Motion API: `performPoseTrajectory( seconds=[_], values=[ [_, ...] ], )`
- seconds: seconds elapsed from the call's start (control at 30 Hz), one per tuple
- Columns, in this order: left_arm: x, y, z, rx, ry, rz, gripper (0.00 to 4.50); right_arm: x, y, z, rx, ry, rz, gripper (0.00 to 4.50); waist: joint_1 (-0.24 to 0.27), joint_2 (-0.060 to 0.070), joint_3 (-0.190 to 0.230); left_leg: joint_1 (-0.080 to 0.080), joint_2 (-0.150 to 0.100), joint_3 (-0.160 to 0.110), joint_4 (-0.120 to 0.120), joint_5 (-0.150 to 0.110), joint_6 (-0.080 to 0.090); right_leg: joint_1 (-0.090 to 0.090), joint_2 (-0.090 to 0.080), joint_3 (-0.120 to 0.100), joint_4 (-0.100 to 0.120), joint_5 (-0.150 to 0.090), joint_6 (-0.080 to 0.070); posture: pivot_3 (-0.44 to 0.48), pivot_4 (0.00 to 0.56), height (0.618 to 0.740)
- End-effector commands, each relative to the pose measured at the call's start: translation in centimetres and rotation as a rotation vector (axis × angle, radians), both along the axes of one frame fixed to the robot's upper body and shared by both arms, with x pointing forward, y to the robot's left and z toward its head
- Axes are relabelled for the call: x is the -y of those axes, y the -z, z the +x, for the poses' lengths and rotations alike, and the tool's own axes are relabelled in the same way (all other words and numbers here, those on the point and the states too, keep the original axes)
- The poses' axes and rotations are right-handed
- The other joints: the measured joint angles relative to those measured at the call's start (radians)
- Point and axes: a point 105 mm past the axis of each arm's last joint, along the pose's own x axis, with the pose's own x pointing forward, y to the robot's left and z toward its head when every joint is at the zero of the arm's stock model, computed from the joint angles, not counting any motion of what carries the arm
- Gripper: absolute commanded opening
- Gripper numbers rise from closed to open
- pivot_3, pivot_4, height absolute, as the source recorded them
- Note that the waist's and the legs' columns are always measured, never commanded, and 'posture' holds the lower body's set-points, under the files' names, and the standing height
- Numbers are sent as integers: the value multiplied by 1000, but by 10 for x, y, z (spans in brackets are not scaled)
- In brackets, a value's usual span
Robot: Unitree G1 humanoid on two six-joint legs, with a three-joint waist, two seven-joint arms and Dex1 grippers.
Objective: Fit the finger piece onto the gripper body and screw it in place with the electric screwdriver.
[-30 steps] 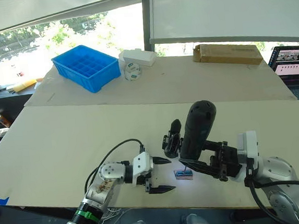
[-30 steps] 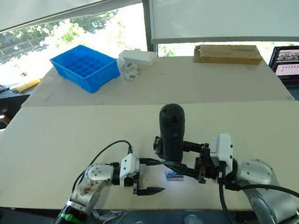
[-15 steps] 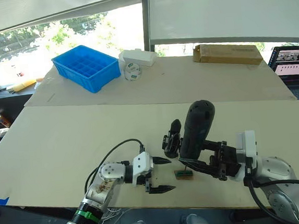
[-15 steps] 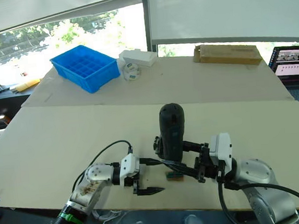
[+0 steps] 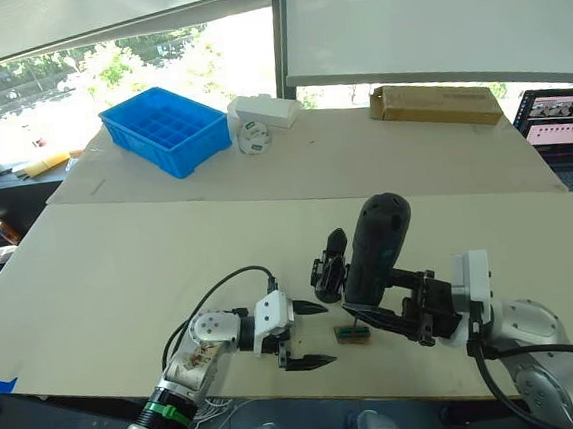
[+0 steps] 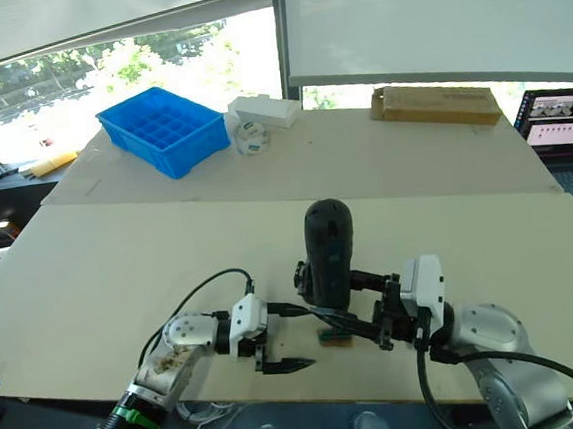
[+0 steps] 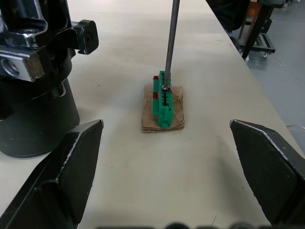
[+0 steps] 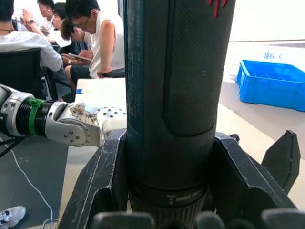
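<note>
The electric screwdriver (image 5: 375,252) stands upright near the table's front edge, with my right gripper (image 5: 375,302) shut around its thick black barrel (image 8: 176,95). Its thin metal bit (image 7: 170,43) points down onto a small green block (image 7: 162,98) lying on a brown card. Just left of the screwdriver stands the gripper body (image 5: 326,268), a black assembly on a round base (image 7: 33,119) with a pointed finger sticking up. A loose finger piece is out of view. My left gripper (image 5: 322,334) is open and empty, low over the table, facing the green block with one finger on each side of it.
At the back left of the far table sit a blue compartment tray (image 5: 166,130), a white box (image 5: 264,109) and a tape roll (image 5: 253,137). A long cardboard box (image 5: 435,102) lies at the back right, with a laptop (image 5: 563,125) at the right edge. People (image 8: 90,33) sit beyond the table.
The bright bluish glow on the small block under the bit has gone out. Neither arm has visibly moved.
</note>
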Motion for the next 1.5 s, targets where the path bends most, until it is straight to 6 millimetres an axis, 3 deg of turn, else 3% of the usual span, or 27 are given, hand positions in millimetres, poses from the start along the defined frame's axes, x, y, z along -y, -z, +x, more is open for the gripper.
performPoseTrajectory(
  seconds=[0.03,0.4,0.77,1.07,1.2,1.5],
  values=[
    [-5,-3,1,8,9,-23,4480,3,-24,-7,68,-16,32,1914,-1,0,0,0,0,0,0,0,0,0,0,0,0,0,0,0,150,740],
    [-18,-13,-1,48,35,-92,4480,2,-50,-14,96,-35,76,1914,-16,0,0,-1,0,0,0,0,0,-1,-1,0,0,0,0,0,150,740],
    [-44,-59,-17,49,77,-310,4480,12,-82,-22,161,-12,90,1914,-21,0,0,-2,0,0,0,0,0,-1,-2,1,0,0,0,0,150,740],
    [-65,-97,-6,94,-65,-417,4480,21,-112,-23,207,10,99,1914,-22,0,0,-2,0,0,0,0,0,-1,-1,1,0,0,0,0,150,740],
    [-66,-95,5,75,-158,-412,4480,22,-126,-21,222,2,118,1914,-21,0,0,-1,0,0,0,0,0,-1,0,1,0,0,0,0,150,740],
    [-54,-67,25,12,-337,-286,4480,13,-153,-15,256,-56,159,1914,-21,0,0,-2,0,0,0,0,0,-1,1,1,0,0,0,0,150,740]
  ],
)
